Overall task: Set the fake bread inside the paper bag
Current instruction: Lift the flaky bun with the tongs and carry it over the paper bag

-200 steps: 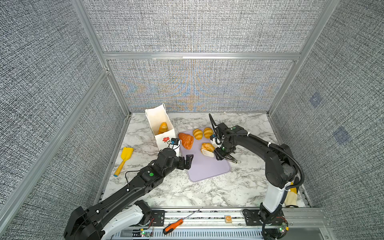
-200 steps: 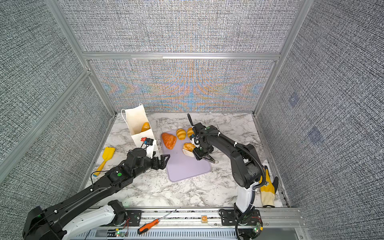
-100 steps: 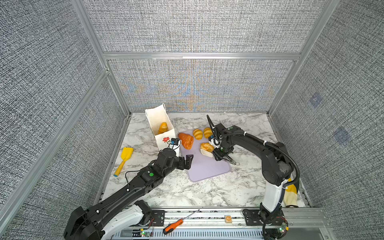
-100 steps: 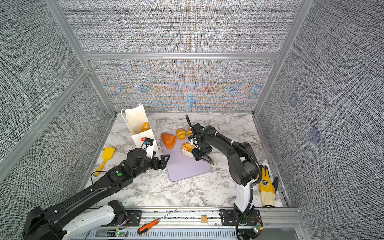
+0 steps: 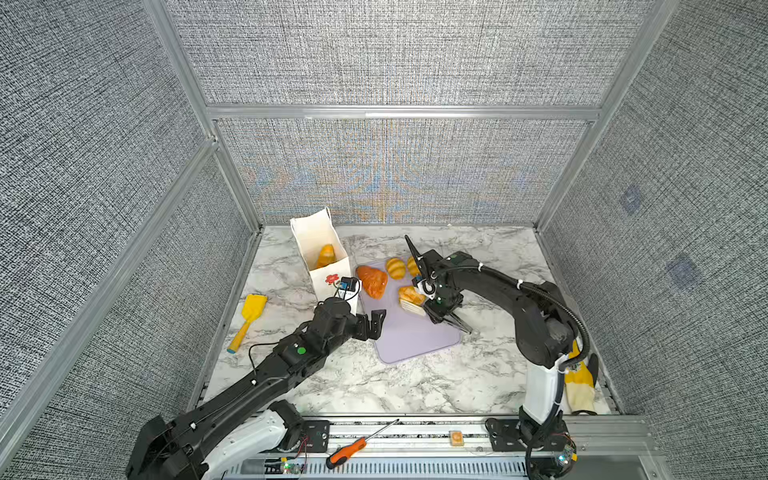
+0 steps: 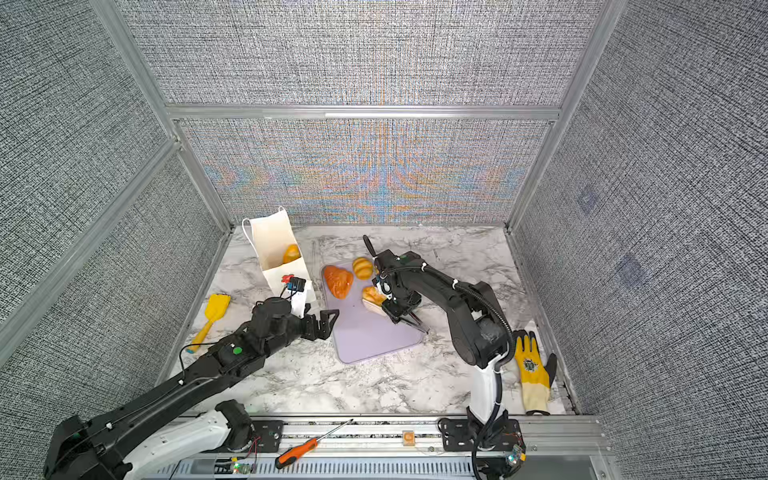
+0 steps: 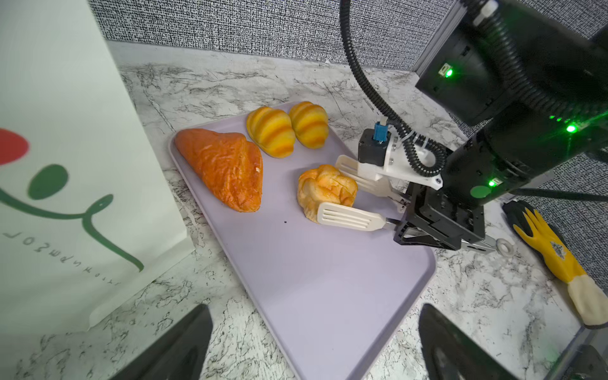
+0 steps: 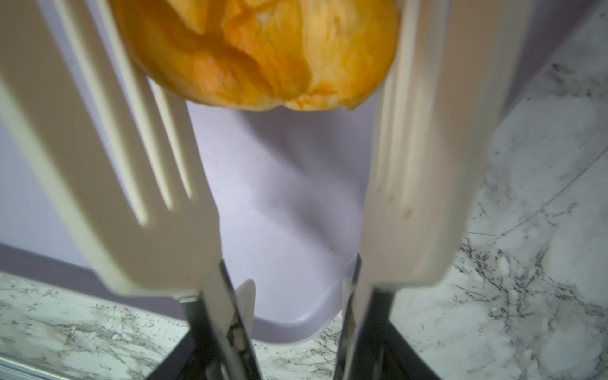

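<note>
While the right gripper (image 5: 437, 308) clamps the metal stems of a pair of cream plastic slotted tongs (image 7: 348, 217), the two flat blades stand on either side of a golden twisted toy pastry (image 7: 324, 189) and touch it. That pastry sits on the rectangular lavender plastic tray (image 7: 312, 279), towards its right-hand side in both top views. At the tray's far end lie a darker reddish-brown toy croissant (image 7: 227, 167) and two golden-yellow striped toy rolls (image 7: 271, 131), the rolls touching each other and the croissant nearest the bag. The tall white paper bag (image 5: 309, 235), printed with a red flower on a green stem, stands upright and open-mouthed just beside the tray's left edge, and another golden toy pastry (image 5: 325, 255) shows inside it. The left gripper (image 5: 370, 320) is held up in front of the bag at the tray's near left corner, its jaws spread wide and holding nothing. A yellow plastic spatula (image 5: 249, 316) lies on the white marble tabletop (image 5: 415, 386) well left of the bag, a yellow-and-cream work glove (image 6: 532, 374) lies at the table's right edge, and an orange-handled screwdriver (image 5: 349, 451) rests on the front rail (image 5: 415, 432).
</note>
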Controlling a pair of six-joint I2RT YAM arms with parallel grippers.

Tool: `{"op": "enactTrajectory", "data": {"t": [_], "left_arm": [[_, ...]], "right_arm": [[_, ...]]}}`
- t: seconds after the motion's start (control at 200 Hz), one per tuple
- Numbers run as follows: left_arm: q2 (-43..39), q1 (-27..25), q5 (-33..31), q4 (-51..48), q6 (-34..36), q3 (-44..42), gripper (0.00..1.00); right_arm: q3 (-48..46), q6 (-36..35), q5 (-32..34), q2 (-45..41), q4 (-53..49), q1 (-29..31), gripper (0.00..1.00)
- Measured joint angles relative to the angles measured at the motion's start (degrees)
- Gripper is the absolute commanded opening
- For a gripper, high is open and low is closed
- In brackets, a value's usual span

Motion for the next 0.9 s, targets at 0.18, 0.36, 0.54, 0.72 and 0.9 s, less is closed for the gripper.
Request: {"op": "enactTrajectory", "data": {"t": [0.18,0.36,0.54,0.72,0.9], "left_arm": [[-0.66,0.0,-0.17,-0.04,0.0,-0.07,0.99],[-1.95,0.0,-1.16,-0.52,0.02,0.02,0.99],[-3.43,0.09,-1.49,-1.25,0.09,0.59,0.99],[-6.1,1.79,-1.88,-3.85,0.74,3.08,0.99],[-8.22,5.16,-1.11,-7.5,2.32,6.71,0.99]], "right_arm": [[-0.02,-0.26,0.74,-2.01,-1.07,0.02,0.41],[-0.11,-0.26,-1.88,-4.59,-1.05,-0.66,0.4],[-0.68,-0.2,-5.57,-7.21,-0.42,-2.56,0.4],[-0.98,0.66,-10.47,-10.64,0.63,-3.23,0.4],[-0.72,2.1,-15.26,-13.46,1.51,-3.21,0.4]]}}
